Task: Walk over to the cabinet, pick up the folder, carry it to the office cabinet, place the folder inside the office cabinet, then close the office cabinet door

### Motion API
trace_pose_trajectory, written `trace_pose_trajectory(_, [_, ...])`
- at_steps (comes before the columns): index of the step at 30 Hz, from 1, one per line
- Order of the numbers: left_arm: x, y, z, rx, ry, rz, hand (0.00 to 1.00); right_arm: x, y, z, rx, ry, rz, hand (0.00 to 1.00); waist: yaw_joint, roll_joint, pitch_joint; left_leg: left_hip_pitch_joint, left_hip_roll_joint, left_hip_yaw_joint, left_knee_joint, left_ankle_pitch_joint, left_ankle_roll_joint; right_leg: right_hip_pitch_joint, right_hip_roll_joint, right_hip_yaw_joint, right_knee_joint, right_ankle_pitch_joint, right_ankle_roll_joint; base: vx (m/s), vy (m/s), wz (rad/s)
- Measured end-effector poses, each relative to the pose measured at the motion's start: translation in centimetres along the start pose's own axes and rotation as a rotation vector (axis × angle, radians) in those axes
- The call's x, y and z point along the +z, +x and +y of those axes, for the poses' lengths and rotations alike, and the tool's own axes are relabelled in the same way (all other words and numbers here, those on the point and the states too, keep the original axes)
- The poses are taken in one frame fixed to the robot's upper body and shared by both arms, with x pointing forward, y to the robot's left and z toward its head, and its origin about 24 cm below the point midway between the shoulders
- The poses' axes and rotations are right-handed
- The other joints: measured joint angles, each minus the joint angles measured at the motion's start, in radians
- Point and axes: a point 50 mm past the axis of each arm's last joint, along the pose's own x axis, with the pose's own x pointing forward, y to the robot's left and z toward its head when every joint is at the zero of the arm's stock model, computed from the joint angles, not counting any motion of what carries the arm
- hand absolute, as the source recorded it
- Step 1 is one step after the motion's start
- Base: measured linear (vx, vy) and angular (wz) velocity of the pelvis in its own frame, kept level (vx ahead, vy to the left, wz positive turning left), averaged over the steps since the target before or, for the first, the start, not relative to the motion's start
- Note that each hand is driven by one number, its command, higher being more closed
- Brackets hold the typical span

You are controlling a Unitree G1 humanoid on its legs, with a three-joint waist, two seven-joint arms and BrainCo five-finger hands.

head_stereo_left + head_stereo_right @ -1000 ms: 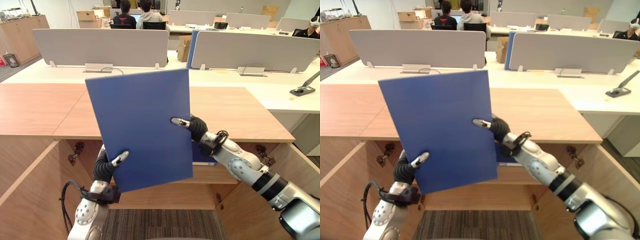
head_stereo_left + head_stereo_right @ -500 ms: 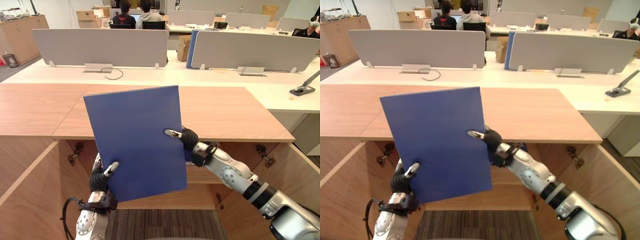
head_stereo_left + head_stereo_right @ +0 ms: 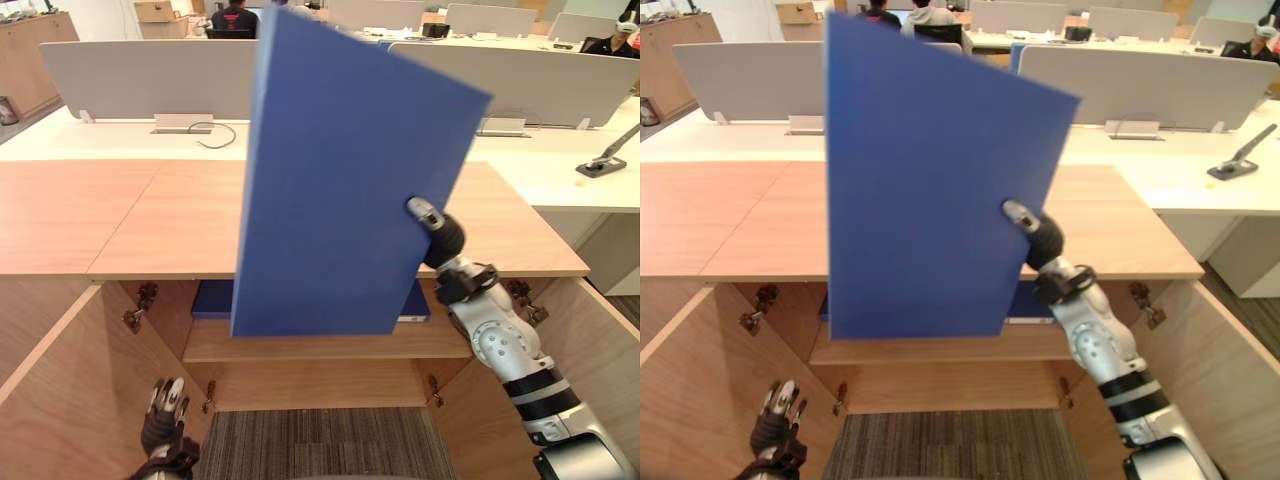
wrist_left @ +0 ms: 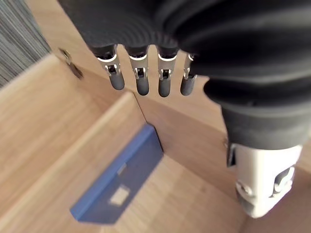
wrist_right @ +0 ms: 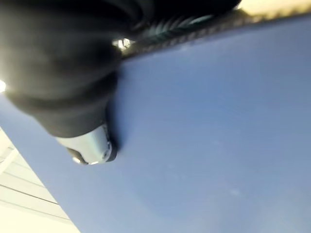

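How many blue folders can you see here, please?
2. The held folder stands upright, pinched in the right hand. The second folder lies flat on the shelf of the open cabinet, partly behind it. Others could be hidden behind the held one.

The folder before the cabinet shelf
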Motion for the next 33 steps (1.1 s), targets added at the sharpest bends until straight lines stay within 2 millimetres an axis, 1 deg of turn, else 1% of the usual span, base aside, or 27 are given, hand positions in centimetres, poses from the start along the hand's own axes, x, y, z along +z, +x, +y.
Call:
trace_pose_trajectory(2, [-1.6, -0.4, 2.1, 0.098, -0.054, 0.073, 0.0, -0.1, 0.0, 0.0, -0.002, 0.001, 0.003, 1.0, 0.002, -0.001, 0.001, -0.002, 0.002, -0.003, 0.0, 0.0, 0.0, 0.001, 0.002, -0.003, -0.001, 0.0, 0.0, 0.0, 0.009, 0.03])
trace_pose_trajectory(3, [-2.0, -0.6, 2.5, 0.121, -0.067, 0.091, 0.0, -0.2, 0.0, 0.0, -0.004, 0.001, 0.004, 1.0, 0.004, -0.002, 0.001, -0.001, 0.002, -0.004, 0.0, 0.0, 0.0, 0.002, 0.002, -0.003, -0.001, 0.0, 0.0, 0.0, 0.0, 0.0])
trace_pose_trajectory(4, [-2.9, -1.0, 3.4, 0.163, -0.076, 0.131, 0.0, -0.2, -0.1, -0.2, -0.01, 0.001, 0.006, 1.0, 0.007, -0.004, 0.003, 0.0, 0.002, -0.005, 0.0, 0.0, 0.0, 0.004, 0.002, -0.004, -0.001, 0.0, 0.0, 0.0, 0.0, 0.0])
trace_pose_trajectory(8, [-5.2, -2.2, 5.4, 0.244, -0.071, 0.258, 0.0, -0.3, -0.1, -0.3, -0.018, -0.005, 0.011, 1.0, 0.011, -0.016, 0.01, 0.002, 0.002, -0.009, 0.0, 0.003, 0.001, 0.008, 0.002, -0.007, 0.0, 0.0, 0.0, 0.0, 0.004, 0.01])
trace_pose_trajectory(10, [-6.6, -3.3, 6.7, 0.296, -0.075, 0.336, 0.0, -0.3, 0.0, 0.0, 0.001, -0.047, 0.025, 1.0, 0.01, -0.027, 0.012, 0.003, 0.002, -0.009, 0.0, 0.003, 0.001, 0.008, 0.002, -0.007, 0.001, 0.0, 0.0, 0.0, 0.0, 0.0])
trace_pose_trajectory(11, [-7.1, -3.8, 7.2, 0.318, -0.076, 0.367, 0.0, -0.2, 0.1, 0.6, 0.036, -0.102, 0.049, 1.0, 0.01, -0.032, 0.012, 0.003, 0.002, -0.009, 0.0, 0.003, 0.001, 0.008, 0.002, -0.007, 0.001, 0.0, 0.0, 0.0, 0.0, 0.0])
trace_pose_trajectory(12, [-7.3, -3.9, 7.4, 0.323, -0.077, 0.375, 0.0, -0.2, 0.1, 0.8, 0.05, -0.119, 0.058, 1.0, 0.01, -0.034, 0.012, 0.003, 0.002, -0.009, 0.0, 0.003, 0.001, 0.008, 0.002, -0.007, 0.001, 0.0, 0.0, 0.0, 0.0, 0.0])
trace_pose_trajectory(13, [-7.8, -4.5, 8.0, 0.35, -0.077, 0.402, 0.0, -0.5, 0.5, 2.2, 0.145, -0.223, 0.119, 1.0, 0.007, -0.038, 0.011, 0.003, 0.002, -0.009, 0.0, 0.003, 0.001, 0.008, 0.002, -0.006, 0.001, 0.0, 0.0, 0.0, 0.0, 0.0])
trace_pose_trajectory(14, [-7.9, -4.7, 8.2, 0.358, -0.074, 0.413, 0.0, -0.7, 0.7, 2.9, 0.198, -0.262, 0.149, 1.0, 0.007, -0.041, 0.01, 0.003, 0.002, -0.009, 0.0, 0.003, 0.001, 0.008, 0.003, -0.006, 0.001, 0.0, 0.0, 0.0, 0.0, 0.0])
trace_pose_trajectory(16, [-8.3, -5.2, 8.7, 0.363, -0.033, 0.448, 0.0, -1.9, 0.9, 5.3, 0.387, -0.35, 0.246, 1.0, 0.008, -0.051, 0.009, 0.004, 0.003, -0.009, 0.0, 0.003, 0.001, 0.008, 0.003, -0.006, 0.0, 0.0, 0.0, 0.0, 0.0, 0.0])
trace_pose_trajectory(18, [-8.4, -5.3, 8.8, 0.359, -0.015, 0.463, 0.0, -2.8, 0.9, 6.3, 0.472, -0.384, 0.287, 1.0, 0.01, -0.06, 0.008, 0.004, 0.003, -0.01, 0.0, 0.003, 0.001, 0.008, 0.003, -0.006, 0.0, 0.0, 0.0, 0.0, 0.0, 0.0])
trace_pose_trajectory(20, [-8.4, -5.4, 9.1, 0.365, -0.013, 0.464, 0.0, -3.9, 0.7, 7.3, 0.565, -0.456, 0.347, 1.0, 0.017, -0.072, 0.012, 0.004, 0.002, -0.011, 0.0, 0.003, 0.001, 0.007, 0.002, -0.007, 0.0, 0.0, 0.0, 0.0, 0.0, 0.0])
trace_pose_trajectory(21, [-8.4, -5.4, 9.1, 0.368, -0.015, 0.464, 0.0, -4.0, 0.7, 7.3, 0.572, -0.464, 0.354, 1.0, 0.018, -0.073, 0.012, 0.004, 0.002, -0.011, 0.0, 0.003, 0.001, 0.006, 0.002, -0.007, 0.0, 0.0, 0.0, 0.0, 0.0, 0.0])
trace_pose_trajectory(23, [-8.3, -5.3, 9.3, 0.386, -0.03, 0.46, 0.0, -5.5, 0.0, 7.8, 0.638, -0.548, 0.431, 1.0, 0.021, -0.077, 0.012, 0.004, 0.002, -0.012, 0.0, 0.003, 0.001, 0.004, 0.001, -0.007, 0.0, 0.0, 0.0, 0.0, 0.0, 0.0])
trace_pose_trajectory(24, [-8.3, -5.2, 9.3, 0.389, -0.032, 0.458, 0.0, -6.1, -0.3, 7.9, 0.66, -0.563, 0.462, 1.0, 0.021, -0.077, 0.012, 0.003, 0.002, -0.012, 0.0, 0.003, 0.001, 0.003, 0.001, -0.007, 0.001, 0.0, 0.0, 0.0, 0.0, 0.0])
trace_pose_trajectory(26, [-7.9, -4.6, 9.0, 0.391, -0.043, 0.437, 0.0, -9.0, -2.2, 8.5, 0.765, -0.615, 0.6, 1.0, 0.024, -0.076, 0.014, 0.0, 0.002, -0.012, 0.0, 0.003, 0.001, 0.0, 0.002, -0.007, 0.001, 0.0, 0.0, 0.0, 0.0, 0.0])
trace_pose_trajectory(27, [-7.8, -4.4, 8.9, 0.395, -0.05, 0.429, 0.0, -9.7, -2.8, 8.5, 0.792, -0.622, 0.64, 1.0, 0.024, -0.076, 0.016, 0.0, 0.002, -0.012, 0.0, 0.003, 0.001, 0.0, 0.002, -0.007, 0.001, 0.0, 0.0, 0.0, 0.0, 0.0])
trace_pose_trajectory(28, [-7.6, -4.0, 8.7, 0.399, -0.058, 0.415, 0.0, -11.2, -4.0, 8.3, 0.822, -0.618, 0.716, 1.0, 0.028, -0.077, 0.019, 0.0, 0.002, -0.012, 0.0, 0.003, 0.001, 0.0, 0.002, -0.007, 0.001, 0.0, 0.0, 0.0, 0.0, 0.0])
trace_pose_trajectory(29, [-7.5, -3.8, 8.6, 0.402, -0.065, 0.408, 0.0, -11.9, -4.6, 8.1, 0.824, -0.618, 0.748, 1.0, 0.03, -0.078, 0.021, -0.001, 0.002, -0.013, 0.0, 0.003, 0.001, 0.0, 0.002, -0.007, 0.001, 0.0, 0.0, 0.0, 0.0, 0.0])
trace_pose_trajectory(31, [-7.3, -3.6, 8.7, 0.422, -0.081, 0.395, 0.0, -14.0, -5.7, 6.6, 0.749, -0.615, 0.837, 1.0, 0.029, -0.074, 0.025, -0.002, 0.001, -0.013, 0.0, 0.003, 0.001, 0.0, 0.001, -0.007, 0.001, 0.0, 0.0, 0.0, 0.0, 0.0])
trace_pose_trajectory(32, [-7.3, -3.5, 8.6, 0.426, -0.082, 0.396, 0.0, -14.5, -6.1, 6.2, 0.735, -0.621, 0.862, 1.0, 0.03, -0.074, 0.026, -0.002, 0.001, -0.013, 0.0, 0.003, 0.001, 0.0, 0.001, -0.007, 0.001, 0.0, 0.0, 0.0, 0.0, 0.0])
trace_pose_trajectory(33, [-7.3, -3.3, 8.6, 0.428, -0.081, 0.398, 0.0, -15.5, -6.8, 5.3, 0.705, -0.633, 0.915, 1.0, 0.031, -0.073, 0.033, 0.002, 0.0, -0.013, 0.0, 0.003, 0.001, 0.001, 0.0, -0.007, 0.001, -0.001, 0.0, 0.0, 0.0, 0.0])
